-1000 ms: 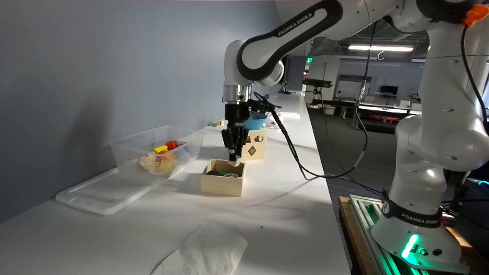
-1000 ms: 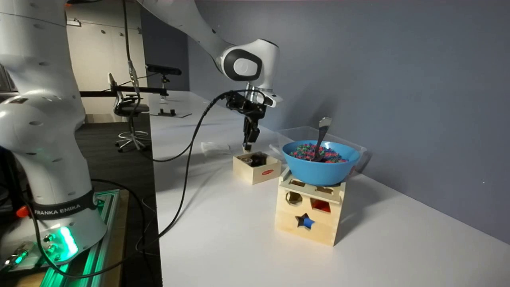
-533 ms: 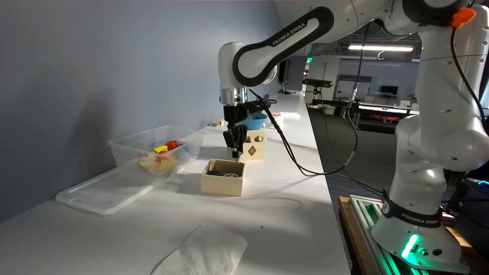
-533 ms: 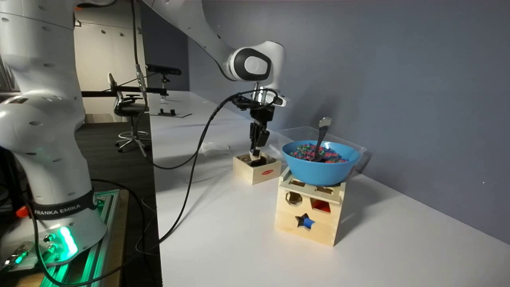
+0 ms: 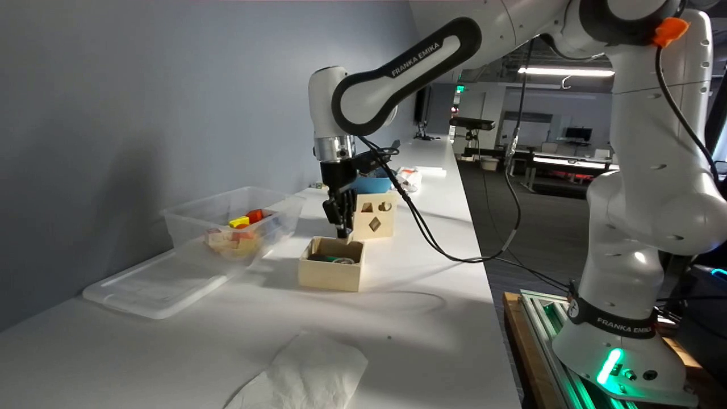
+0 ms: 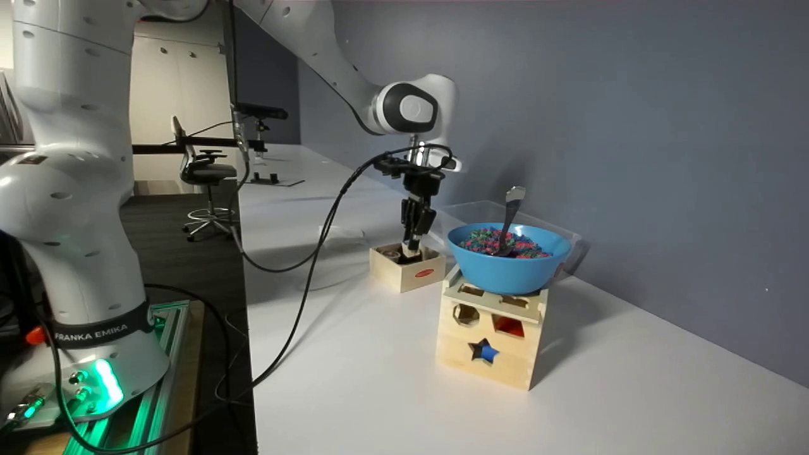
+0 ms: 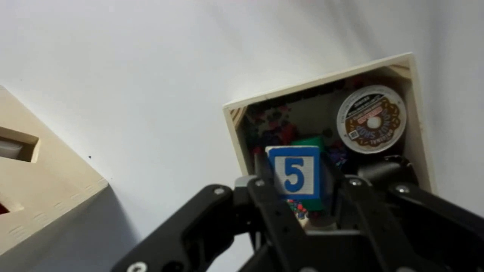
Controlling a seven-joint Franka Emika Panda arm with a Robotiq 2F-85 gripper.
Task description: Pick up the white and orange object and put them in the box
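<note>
My gripper (image 7: 297, 170) is shut on a small block (image 7: 294, 180) with a white face, a blue border and a blue 5. The block shows pale between the fingertips in both exterior views (image 5: 345, 239) (image 6: 410, 251). It hangs over the low tan box (image 5: 329, 275), about at rim height near one side; the box also shows in an exterior view (image 6: 401, 277) and in the wrist view (image 7: 419, 124). Inside the box are a round coffee pod (image 7: 371, 119), a green piece (image 7: 310, 142) and a black item (image 7: 389, 172). An orange-red item (image 5: 255, 216) lies in the clear bin.
The clear bin (image 5: 190, 224) with a yellow item (image 5: 239, 222) stands by the wall on its lid (image 5: 159, 287). A wooden shape carton (image 6: 486, 341) with a blue bowl (image 6: 505, 268) on top stands close to the box. A crumpled tissue (image 5: 318, 369) lies on the table.
In an exterior view the gripper and block have moved right, from the box's far edge to over its inside. The arm has swung slightly toward the wall. The block stays held.
</note>
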